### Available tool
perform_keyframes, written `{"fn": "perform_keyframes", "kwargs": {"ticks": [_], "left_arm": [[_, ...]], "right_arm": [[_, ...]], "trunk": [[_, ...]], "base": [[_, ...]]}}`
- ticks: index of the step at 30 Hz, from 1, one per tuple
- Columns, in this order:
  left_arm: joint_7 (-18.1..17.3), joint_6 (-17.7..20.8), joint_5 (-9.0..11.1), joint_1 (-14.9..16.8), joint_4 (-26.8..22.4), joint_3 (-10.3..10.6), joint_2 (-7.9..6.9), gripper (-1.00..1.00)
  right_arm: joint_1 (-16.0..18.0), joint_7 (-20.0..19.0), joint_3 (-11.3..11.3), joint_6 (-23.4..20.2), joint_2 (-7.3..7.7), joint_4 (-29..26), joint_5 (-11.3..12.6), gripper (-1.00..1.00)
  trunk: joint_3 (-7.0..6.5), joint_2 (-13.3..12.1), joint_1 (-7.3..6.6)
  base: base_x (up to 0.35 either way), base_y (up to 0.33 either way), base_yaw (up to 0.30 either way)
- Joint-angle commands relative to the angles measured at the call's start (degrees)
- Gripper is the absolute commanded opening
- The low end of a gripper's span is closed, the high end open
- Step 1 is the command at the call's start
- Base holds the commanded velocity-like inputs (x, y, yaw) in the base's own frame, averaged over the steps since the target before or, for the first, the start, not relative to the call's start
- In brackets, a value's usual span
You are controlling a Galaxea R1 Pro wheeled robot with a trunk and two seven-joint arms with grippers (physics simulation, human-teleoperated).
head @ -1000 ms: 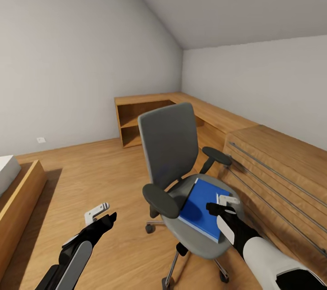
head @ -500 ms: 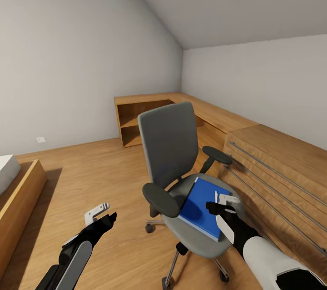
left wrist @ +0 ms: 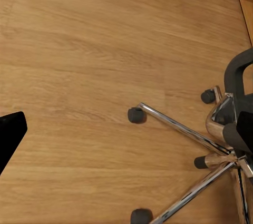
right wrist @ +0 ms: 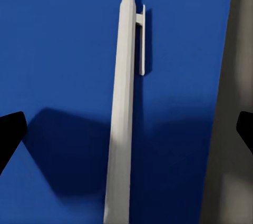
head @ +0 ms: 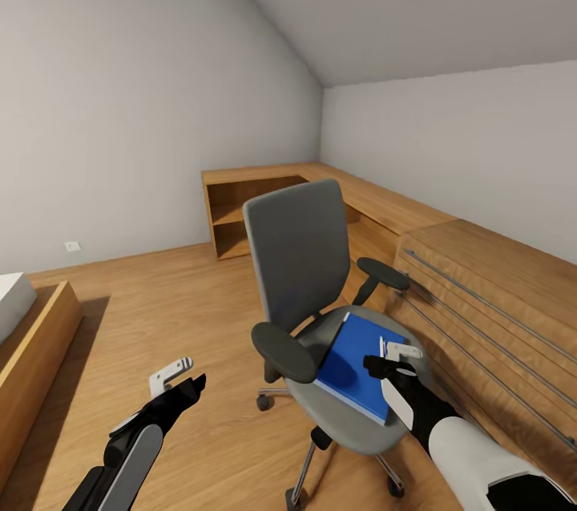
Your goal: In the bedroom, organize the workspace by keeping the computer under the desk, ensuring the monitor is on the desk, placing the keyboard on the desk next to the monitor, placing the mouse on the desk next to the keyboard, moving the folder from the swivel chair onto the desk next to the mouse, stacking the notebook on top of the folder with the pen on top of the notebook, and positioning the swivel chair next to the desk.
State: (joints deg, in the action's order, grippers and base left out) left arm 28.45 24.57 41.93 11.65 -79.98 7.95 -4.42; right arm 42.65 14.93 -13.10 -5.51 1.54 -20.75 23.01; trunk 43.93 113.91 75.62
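Observation:
The grey swivel chair stands mid-room with the blue folder flat on its seat. A whitish pen lies on the folder. My right gripper hovers just above the folder's right part; in the right wrist view it is open, with the pen between its wide-spread fingertips and untouched. My left gripper hangs open and empty over the floor, left of the chair; the left wrist view shows the chair's chrome base beside it. The desk, computer, monitor, keyboard, mouse and notebook are out of view.
A light wooden shelf bench runs along the back corner and right wall, joining a wooden unit with metal rails close to the chair's right. A wooden bed frame sits at the left. Open wooden floor lies between.

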Motion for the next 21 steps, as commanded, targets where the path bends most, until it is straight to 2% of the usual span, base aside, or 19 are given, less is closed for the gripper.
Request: {"fn": "perform_keyframes", "kwargs": {"ticks": [1, 14, 15, 21], "left_arm": [[0.55, 0.04, 0.52, 0.04, -0.09, 0.14, -0.06, 1.0], [0.55, 0.04, 0.54, 0.04, -0.09, 0.14, -0.06, 1.0], [0.55, 0.04, 0.56, 0.04, -0.09, 0.14, -0.04, 1.0], [0.53, 0.04, 0.6, 0.04, -0.09, 0.14, 0.02, 1.0]], "right_arm": [[-0.03, 0.36, -0.52, -0.38, 0.06, 0.62, 0.76, 1.0], [-0.03, 0.36, -0.52, -0.38, 0.04, 0.62, 0.73, 1.0], [-0.03, 0.36, -0.52, -0.38, 0.04, 0.62, 0.73, -1.0], [-0.03, 0.37, -0.53, -0.38, 0.04, 0.62, 0.73, -1.0]], "trunk": [[0.07, 0.02, 0.0], [0.07, 0.02, 0.0], [0.07, 0.02, 0.0], [0.07, 0.02, 0.0]], "base": [[0.0, 0.0, 0.0], [0.0, 0.0, 0.0], [0.0, 0.0, 0.0], [0.0, 0.0, 0.0]]}}
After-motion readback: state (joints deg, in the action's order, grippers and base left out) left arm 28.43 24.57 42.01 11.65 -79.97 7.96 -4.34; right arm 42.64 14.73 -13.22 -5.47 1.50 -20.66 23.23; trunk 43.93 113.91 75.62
